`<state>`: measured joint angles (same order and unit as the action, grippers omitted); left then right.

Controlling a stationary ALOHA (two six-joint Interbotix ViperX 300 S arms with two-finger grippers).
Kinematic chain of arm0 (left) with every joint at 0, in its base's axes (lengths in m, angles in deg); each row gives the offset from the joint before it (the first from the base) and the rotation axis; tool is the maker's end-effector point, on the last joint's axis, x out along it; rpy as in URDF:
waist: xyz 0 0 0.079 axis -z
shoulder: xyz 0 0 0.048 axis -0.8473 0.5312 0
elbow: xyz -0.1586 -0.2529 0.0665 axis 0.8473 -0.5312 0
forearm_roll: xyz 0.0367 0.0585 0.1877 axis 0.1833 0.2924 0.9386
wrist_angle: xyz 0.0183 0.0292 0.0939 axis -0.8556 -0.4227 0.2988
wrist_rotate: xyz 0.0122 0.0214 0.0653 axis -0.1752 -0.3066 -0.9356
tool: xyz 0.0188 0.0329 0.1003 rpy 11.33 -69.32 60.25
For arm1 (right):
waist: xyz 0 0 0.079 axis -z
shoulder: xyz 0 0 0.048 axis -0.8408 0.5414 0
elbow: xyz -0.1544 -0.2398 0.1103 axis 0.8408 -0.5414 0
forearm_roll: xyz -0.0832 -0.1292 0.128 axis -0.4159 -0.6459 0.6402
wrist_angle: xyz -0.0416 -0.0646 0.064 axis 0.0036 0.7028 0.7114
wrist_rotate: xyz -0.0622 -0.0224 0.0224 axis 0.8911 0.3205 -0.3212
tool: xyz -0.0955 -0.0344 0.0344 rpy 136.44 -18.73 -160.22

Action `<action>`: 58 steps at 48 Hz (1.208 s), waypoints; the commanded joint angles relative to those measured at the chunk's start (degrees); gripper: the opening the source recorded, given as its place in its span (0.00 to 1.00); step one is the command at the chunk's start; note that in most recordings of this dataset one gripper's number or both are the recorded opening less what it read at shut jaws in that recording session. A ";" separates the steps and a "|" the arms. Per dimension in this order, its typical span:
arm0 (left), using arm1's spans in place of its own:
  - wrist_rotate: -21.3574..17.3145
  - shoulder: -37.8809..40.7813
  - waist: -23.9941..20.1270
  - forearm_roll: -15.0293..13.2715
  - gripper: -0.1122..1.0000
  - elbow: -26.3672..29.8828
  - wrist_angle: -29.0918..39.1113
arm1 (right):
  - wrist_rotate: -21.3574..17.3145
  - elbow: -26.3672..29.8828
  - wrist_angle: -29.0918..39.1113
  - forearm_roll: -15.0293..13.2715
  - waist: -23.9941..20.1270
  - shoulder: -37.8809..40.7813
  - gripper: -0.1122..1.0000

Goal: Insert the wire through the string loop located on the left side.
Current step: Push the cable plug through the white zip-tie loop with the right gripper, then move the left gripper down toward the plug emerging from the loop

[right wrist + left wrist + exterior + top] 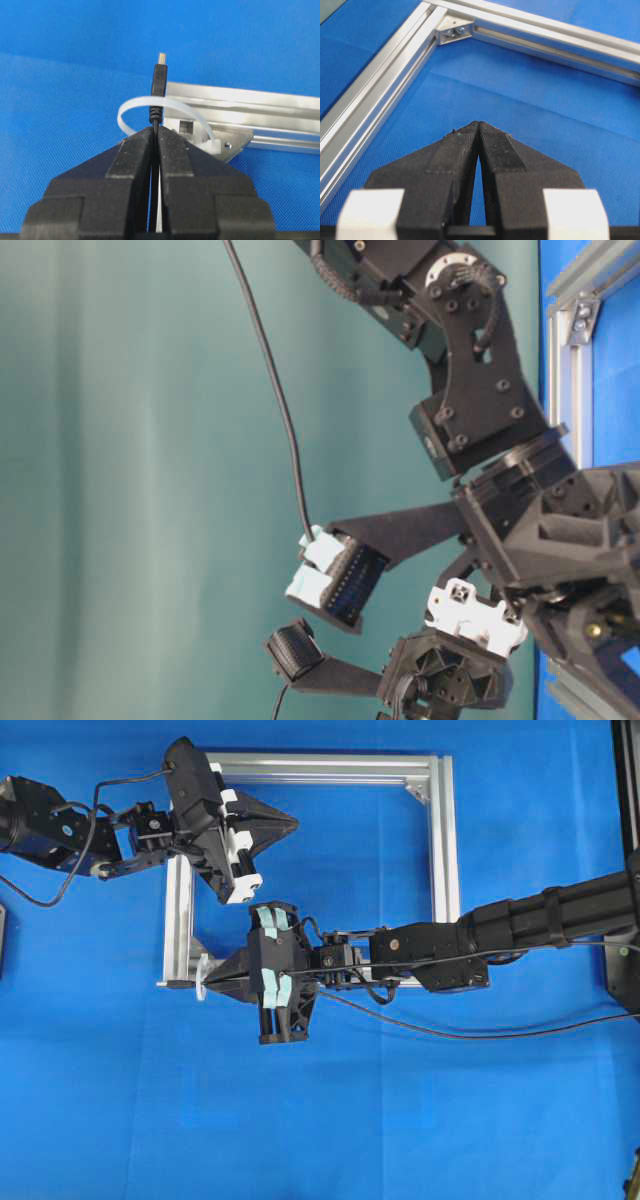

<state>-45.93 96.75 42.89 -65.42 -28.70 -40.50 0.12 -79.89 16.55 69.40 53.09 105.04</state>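
1. Wire (158,87) sits pinched between the pressed-together fingers (132,160) of the right end effector (155,131), its plug standing up past the fingertips with the metallic tip on top.
2. String loop (165,103), a whitish band, arcs across the plug just above the right end effector's fingertips; the plug's upper part shows beyond the band, so the wire looks threaded through the loop.
3. The loop is fixed at a corner bracket of the aluminium frame (260,110), at the frame's lower-left corner in the overhead view (203,978).
4. Left end effector (478,125) is pressed together with nothing between its fingers, hovering over the blue desk (530,95) inside the frame, near the frame's upper-left corner.
5. Overhead, the right end effector (215,984) points at the loop, and the wire trails back (470,1035) across the desk toward the right edge.
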 commanded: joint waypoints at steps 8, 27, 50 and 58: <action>0.00 -1.85 0.09 0.18 0.10 0.79 -0.26 | -0.09 1.23 -0.18 0.09 -0.09 -1.32 0.07; 0.09 -2.90 1.93 0.18 0.10 -0.44 -0.26 | -0.09 1.14 -0.26 0.00 -0.09 -1.32 0.07; 0.26 -10.55 2.46 0.18 0.10 -12.83 -0.53 | -0.09 1.05 -0.26 0.09 -0.18 -1.32 0.07; 0.26 -14.59 1.05 0.18 0.10 -18.46 -0.62 | -0.09 1.14 -0.26 0.00 -0.26 -1.32 0.07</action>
<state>-45.58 84.97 44.56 -65.33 -45.66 -40.59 0.12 -79.89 16.55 69.49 52.91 105.04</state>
